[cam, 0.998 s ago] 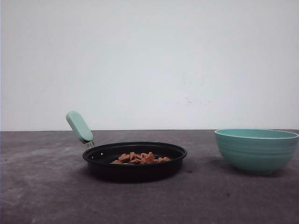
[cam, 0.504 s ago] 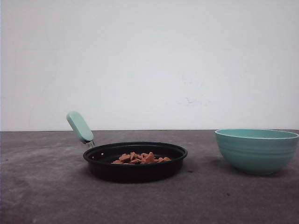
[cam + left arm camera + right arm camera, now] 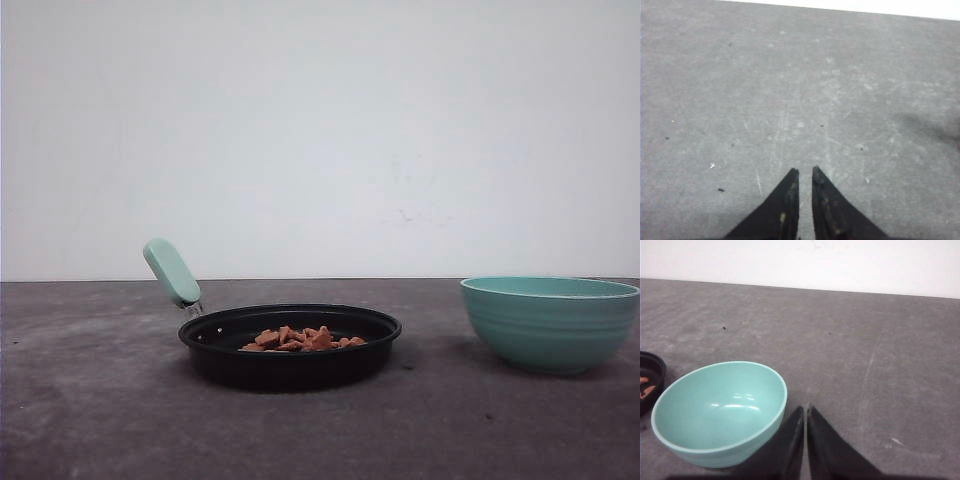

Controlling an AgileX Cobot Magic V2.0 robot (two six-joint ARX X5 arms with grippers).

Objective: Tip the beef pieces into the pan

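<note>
The beef pieces [image 3: 302,339] lie heaped in the pan [image 3: 290,345], left of the teal bowl [image 3: 549,322]. My left gripper [image 3: 804,172] is nearly closed over bare table [image 3: 790,90]; my right gripper [image 3: 805,410] is pinched together, empty, beside the bowl.

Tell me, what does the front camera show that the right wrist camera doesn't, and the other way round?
Front view alone: the whole pan with its mint-green handle, and the heap of beef pieces lying in it. Right wrist view alone: the empty inside of the bowl and the right gripper, its fingers closed with nothing between them. Both: the teal bowl standing upright on the grey table, the pan beside it, and the white wall behind.
</note>
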